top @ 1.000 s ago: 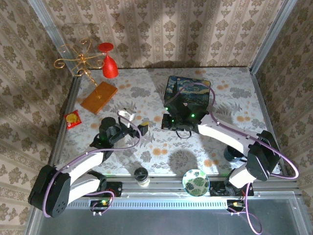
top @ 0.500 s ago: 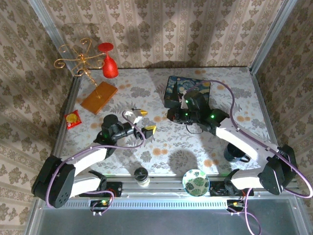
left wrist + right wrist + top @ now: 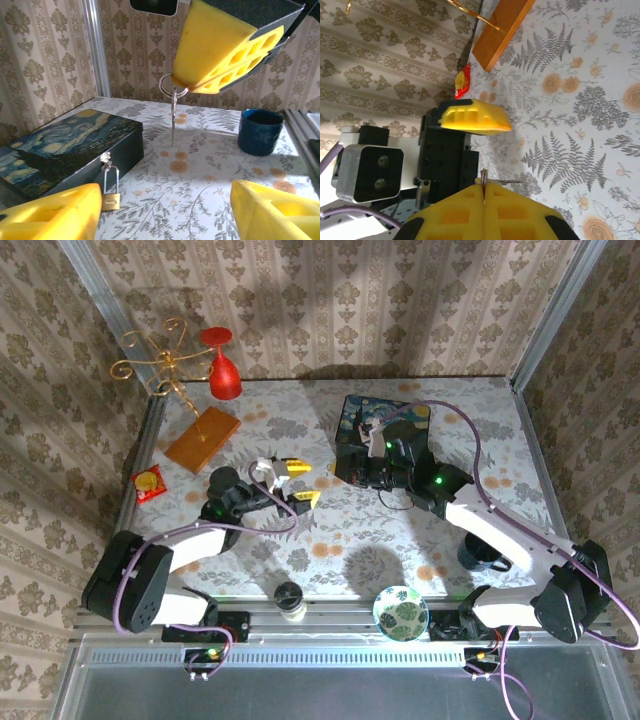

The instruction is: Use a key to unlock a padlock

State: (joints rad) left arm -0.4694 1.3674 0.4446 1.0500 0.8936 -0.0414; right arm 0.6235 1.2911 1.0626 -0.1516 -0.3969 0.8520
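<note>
— Starting with the right claw (image 3: pixel 186 80): what state is it in?
— Pressed together on a small metal ring (image 3: pixel 173 91). The key (image 3: pixel 173 117) hangs from that ring, blade down, clear of the worktop (image 3: pixel 215 170). On the right wrist camera the ring sits in the seam between the two yellow fingers.

— Position of the key?
— About the middle of the worktop, on the near side of the dark blue starry-night box (image 3: pixel 65 145), which lies toward the far edge. Key and box do not touch.

— And the padlock (image 3: pixel 111 201)?
— It hangs by its thin shackle from the hasp (image 3: pixel 105 159) on the box's side wall, the wall that faces the near edge of the worktop. The brass body lies against that wall, low down. Whether it rests on the worktop I cannot tell. Padlock and key are apart, with the key held higher.

— The left claw?
— Spread wide, with nothing between the fingers. It sits low over the worktop, left of the middle, and points toward the box and the right claw.

— Anything else to record?
— A dark blue cup (image 3: pixel 260 131) stands upright toward the right edge, well apart from the box. A flat wooden block (image 3: pixel 203 438) lies near the far left corner.
</note>
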